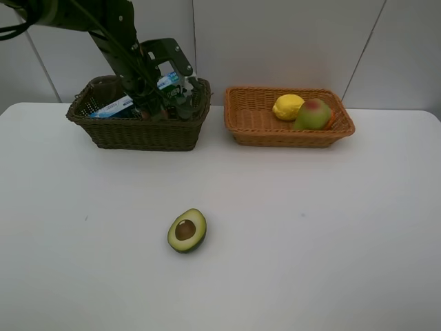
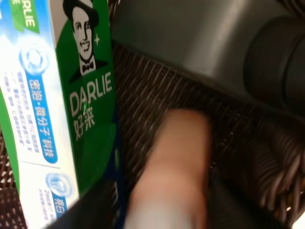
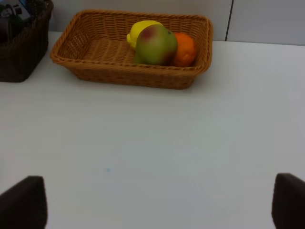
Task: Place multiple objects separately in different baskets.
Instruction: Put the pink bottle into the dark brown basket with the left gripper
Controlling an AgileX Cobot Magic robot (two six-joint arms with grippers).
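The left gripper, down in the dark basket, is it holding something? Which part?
Cannot tell. The left gripper is deep in the dark basket, with a blurry pinkish thing close by, but no grip shows. The right gripper holds nothing.

Two baskets stand at the far side of the table [image 1: 344,241]: deeper basket [image 1: 138,131] left, shallower basket [image 1: 255,121] right. Toothpaste box [image 1: 114,107] lies in the left one; lemon [image 1: 286,107], mango [image 1: 312,114] and orange [image 3: 185,48] in the right. Halved avocado [image 1: 187,230] lies on the table, near, centre-left.
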